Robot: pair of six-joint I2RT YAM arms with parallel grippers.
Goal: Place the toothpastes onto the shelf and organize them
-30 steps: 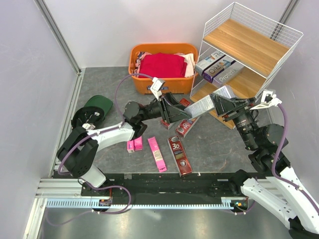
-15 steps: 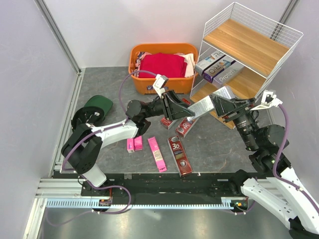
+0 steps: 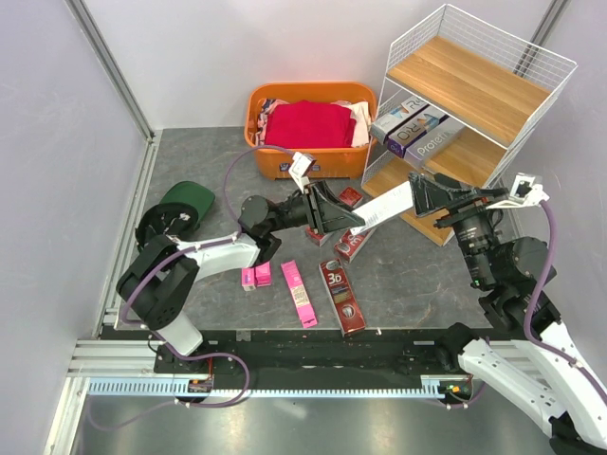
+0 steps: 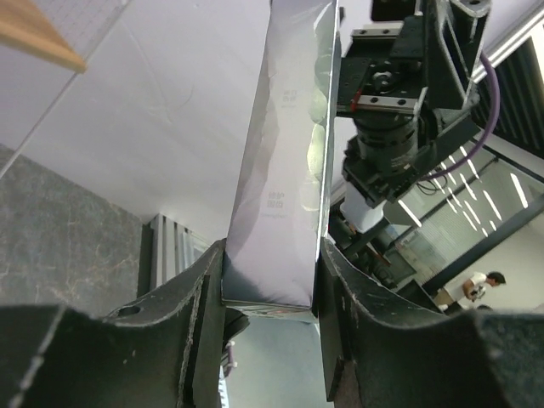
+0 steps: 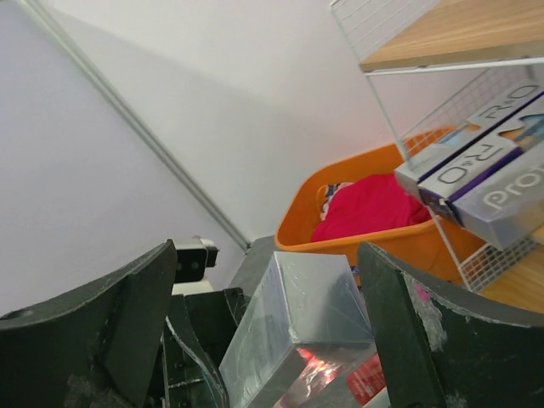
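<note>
Above the grey surface (image 3: 417, 275), between the two arms, a silver-grey toothpaste box (image 3: 384, 206) is held off the surface, tilted, its far end raised toward the shelf (image 3: 469, 85). The left hand (image 3: 349, 216) is closed down on the lower end of this box; in the left wrist view both fingers (image 4: 204, 280) are pressed against the box's sides (image 4: 289, 153). The right hand (image 3: 417, 195) is spread wide at the upper end. In the right wrist view the box (image 5: 297, 314) sits between the parted fingers (image 5: 127, 323), with a gap seen on the left side; nothing is gripped by it.

On the shelf's middle board three toothpastes are already laid side by side. The top board is bare wood.

On the surface several toothpastes are left loose: a dark red "3D" box (image 3: 341, 296), a long pink box (image 3: 299, 292) beside it, two short pink boxes (image 3: 255, 275) touching each other, and more dark red boxes (image 3: 353, 242) partly hidden under the held one.

Behind, an orange basket (image 3: 285, 161) is filled with red clothes (image 3: 308, 123).
</note>
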